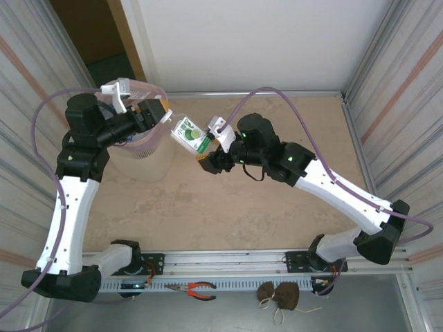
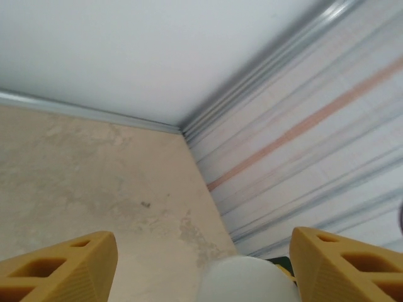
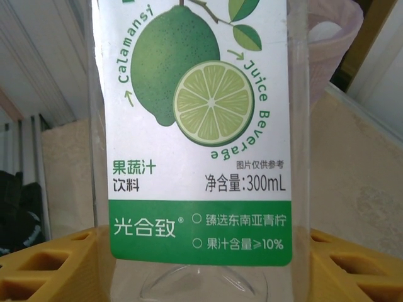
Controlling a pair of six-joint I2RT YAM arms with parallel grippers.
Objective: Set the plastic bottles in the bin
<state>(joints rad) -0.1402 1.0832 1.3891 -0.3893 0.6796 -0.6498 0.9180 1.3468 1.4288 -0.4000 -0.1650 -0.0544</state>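
Beige tabletop [image 1: 242,200], ribbed metal walls [image 1: 408,90], one lime-juice bottle [image 1: 188,133] held up beside the bin [image 1: 149,162].
Upper left in the overhead view, my left gripper [image 1: 165,117] hangs above the pink-lined bin. Its fingers [image 2: 56,267] are spread wide, with the bottle's white cap [image 2: 245,280] between them and a gap on its left. Just right, near frame centre, my right gripper [image 1: 206,151] is clamped on the clear bottle's lower end, label facing my wrist camera.

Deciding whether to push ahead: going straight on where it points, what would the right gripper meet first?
The right gripper's held bottle leads; its cap end likely meets the fingers of the left gripper before the bin, though depth is unclear.
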